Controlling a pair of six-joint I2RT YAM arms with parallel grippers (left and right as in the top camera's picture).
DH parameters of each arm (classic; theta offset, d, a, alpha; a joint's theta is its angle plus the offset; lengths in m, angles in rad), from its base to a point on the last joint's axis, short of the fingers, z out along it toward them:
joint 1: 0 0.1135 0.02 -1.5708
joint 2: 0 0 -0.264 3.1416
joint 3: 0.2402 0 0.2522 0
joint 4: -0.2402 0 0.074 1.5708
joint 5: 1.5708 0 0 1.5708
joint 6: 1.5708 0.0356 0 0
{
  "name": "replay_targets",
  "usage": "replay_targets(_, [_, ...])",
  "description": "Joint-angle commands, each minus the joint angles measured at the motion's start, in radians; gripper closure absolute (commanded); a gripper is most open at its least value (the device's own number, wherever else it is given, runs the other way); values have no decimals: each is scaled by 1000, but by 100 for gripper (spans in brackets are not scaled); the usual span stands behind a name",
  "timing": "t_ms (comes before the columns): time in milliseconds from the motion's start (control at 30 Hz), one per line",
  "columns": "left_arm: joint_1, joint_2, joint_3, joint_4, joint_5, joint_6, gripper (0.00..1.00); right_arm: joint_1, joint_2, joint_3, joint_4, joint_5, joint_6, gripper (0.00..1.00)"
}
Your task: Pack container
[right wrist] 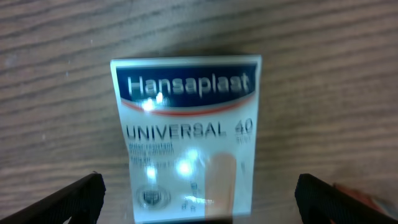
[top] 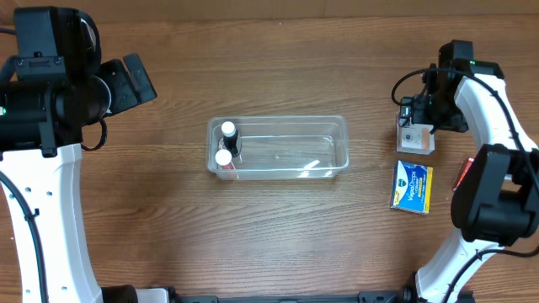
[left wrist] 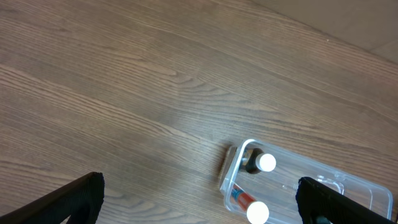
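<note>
Right gripper (right wrist: 199, 190) gapes empty over the plaster box (right wrist: 186, 134), right of the container (top: 278, 119) — a skewed pinch could skid it.

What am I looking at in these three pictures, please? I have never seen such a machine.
These are two robot arms at a wooden table. One picture looks down from above; the other two come from cameras on the wrists, so the black shapes at their bottom corners are the left fingers and right fingers. A clear container holds two white-capped bottles. The right fingers hang open over a Hansaplast box; a blue and yellow box lies nearby. Nothing is held.
</note>
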Motion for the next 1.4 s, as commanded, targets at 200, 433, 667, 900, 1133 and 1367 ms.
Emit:
replay_targets(200, [4, -3, 3, 8, 9, -10, 0, -6, 121, 17, 42, -35, -31, 0])
replay_targets(433, [4, -3, 3, 8, 9, -10, 0, -6, 139, 15, 44, -35, -31, 16])
replay_targets(667, [4, -3, 3, 8, 8, -10, 0, -6, 132, 37, 27, -35, 3, 30])
replay_targets(900, [4, -3, 3, 9, 8, -6, 0, 35, -28, 189, -121, -40, 49, 28])
replay_targets(1133, [4, -3, 3, 11, 8, 2, 0, 264, -341, 237, -222, -120, 216, 29])
replay_targets(1367, [4, -3, 3, 10, 8, 6, 0, 565, -372, 169, -239, -114, 378, 25])
